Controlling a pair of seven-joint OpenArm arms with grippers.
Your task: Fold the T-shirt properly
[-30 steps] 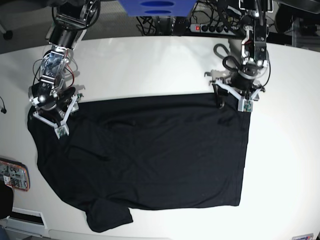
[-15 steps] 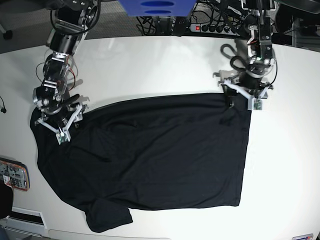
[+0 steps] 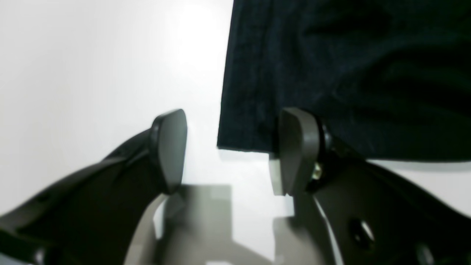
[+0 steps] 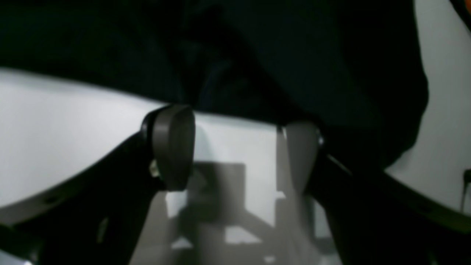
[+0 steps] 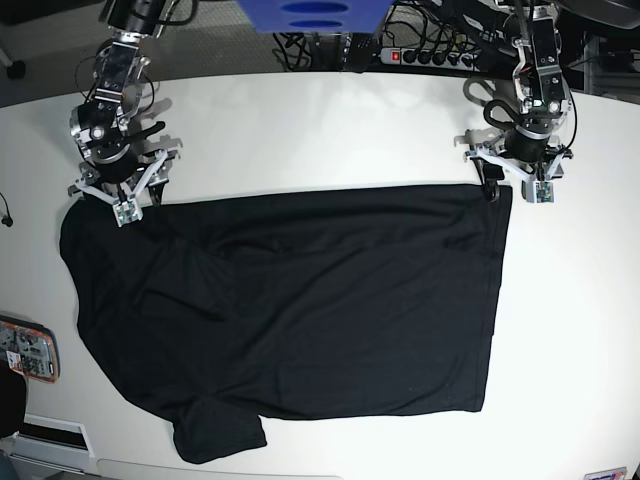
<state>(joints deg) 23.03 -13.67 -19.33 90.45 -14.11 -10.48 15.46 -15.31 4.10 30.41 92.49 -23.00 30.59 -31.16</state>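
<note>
I am spreading the plain black cloth T-shirt (image 5: 290,320) flat across the middle of the white table (image 5: 330,130). My left gripper (image 3: 230,151) and right gripper (image 4: 235,147) are released, both hovering at its upper corners. Next I must grasp for folding.

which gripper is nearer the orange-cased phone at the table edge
Right. The right gripper sits at the T-shirt's far corner on the phone's side of the table; the left gripper is at the opposite far corner.
</note>
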